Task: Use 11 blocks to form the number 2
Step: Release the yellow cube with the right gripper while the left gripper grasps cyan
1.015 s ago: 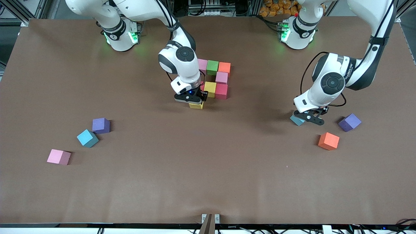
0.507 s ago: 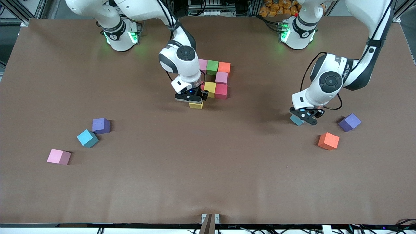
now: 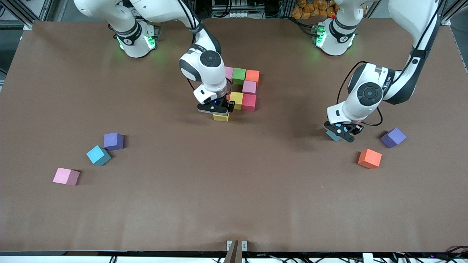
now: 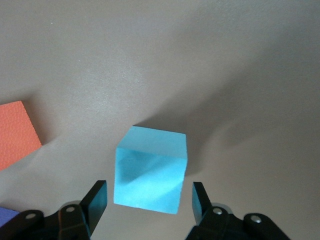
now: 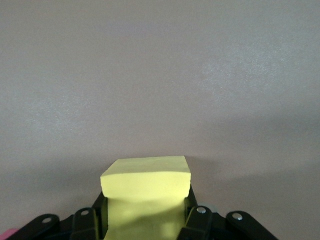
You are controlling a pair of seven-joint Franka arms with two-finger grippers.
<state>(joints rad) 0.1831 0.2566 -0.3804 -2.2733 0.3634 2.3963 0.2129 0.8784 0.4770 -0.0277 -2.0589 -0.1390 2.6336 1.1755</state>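
1. Lower left of the front view: pink block, sky-blue block, purple block lie loose.
2. Right of centre: left gripper, jaws apart, straddles a sky-blue cube, not clamped.
3. Centre: right gripper clamps a yellow block beside the partial number 2.

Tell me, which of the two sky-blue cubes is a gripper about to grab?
The sky-blue cube near the orange cube: the left gripper straddles it with open fingers. The other sky-blue cube sits unattended beside a purple cube.
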